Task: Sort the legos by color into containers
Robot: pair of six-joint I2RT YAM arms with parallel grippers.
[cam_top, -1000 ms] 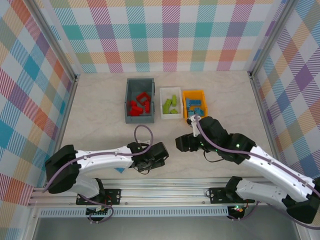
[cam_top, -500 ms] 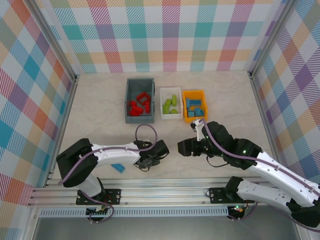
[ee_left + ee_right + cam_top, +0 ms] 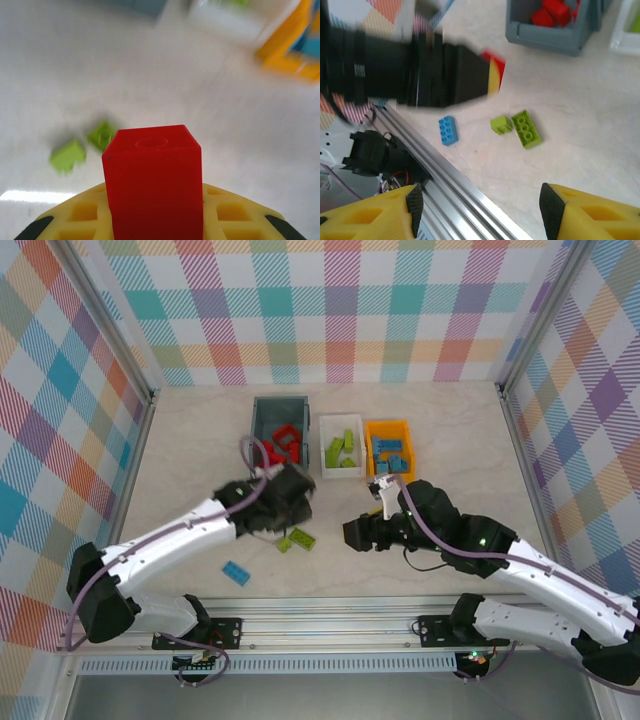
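Blur smears my left pincer (image 3: 491, 72); it clamps a red brick (image 3: 152, 180), green bricks (image 3: 103, 135) at ten o'clock. Right pincer (image 3: 480, 205) gapes over pale desk (image 3: 200, 440), plaid walls (image 3: 340, 300).

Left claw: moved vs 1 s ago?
Yes. The left claw moved up the table toward the grey bin. It now sits by the bin's near wall, gripping a red brick.

I see my arms (image 3: 175, 543) white-shelled with black joints, purple-grey cables (image 3: 241, 452) trailing along them, and yellow claw fingers (image 3: 592, 216) tipped black.
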